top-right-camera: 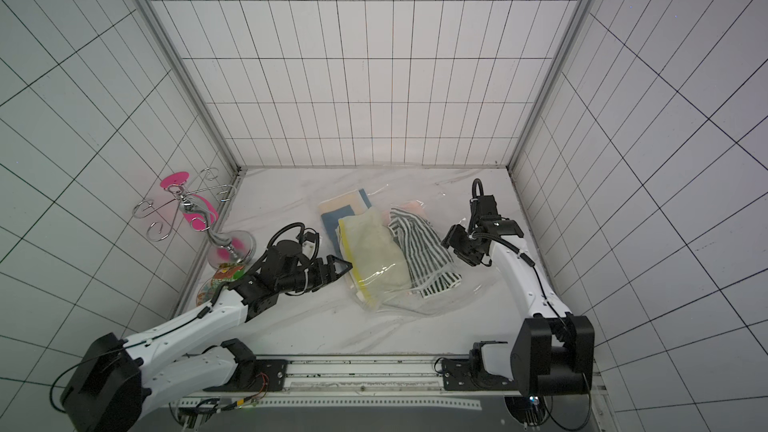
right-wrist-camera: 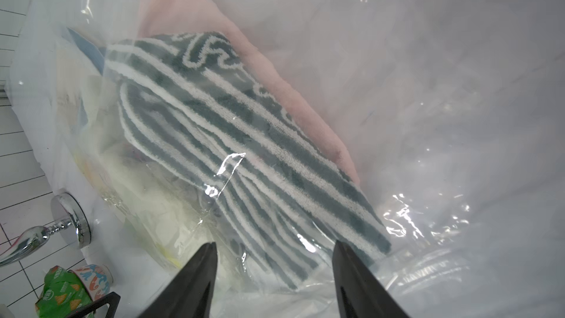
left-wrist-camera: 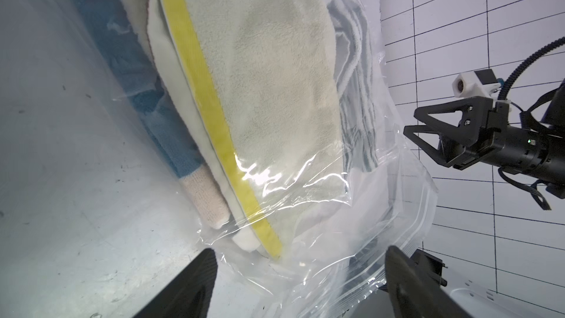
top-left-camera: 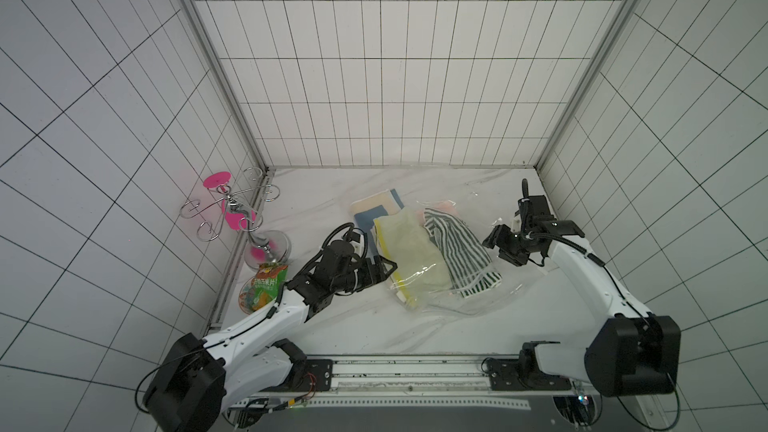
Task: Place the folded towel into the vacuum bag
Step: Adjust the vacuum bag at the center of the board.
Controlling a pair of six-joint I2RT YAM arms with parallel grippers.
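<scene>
Left gripper [left-wrist-camera: 301,249] gapes wide and empty, right at the crinkly clear vacuum bag [top-left-camera: 478,301]. Right gripper [right-wrist-camera: 274,244] is parted too, gripping nothing, and the left wrist view confirms it. The cream folded towel with yellow edging [top-left-camera: 411,255] lies with its near end under the bag's film, beside a green-and-white striped towel [top-left-camera: 457,253]. The right wrist view shows a pink cloth [right-wrist-camera: 189,10] beneath. A top view catches a green snack packet [top-left-camera: 268,284], but its white Chinese lettering is too small to read.
</scene>
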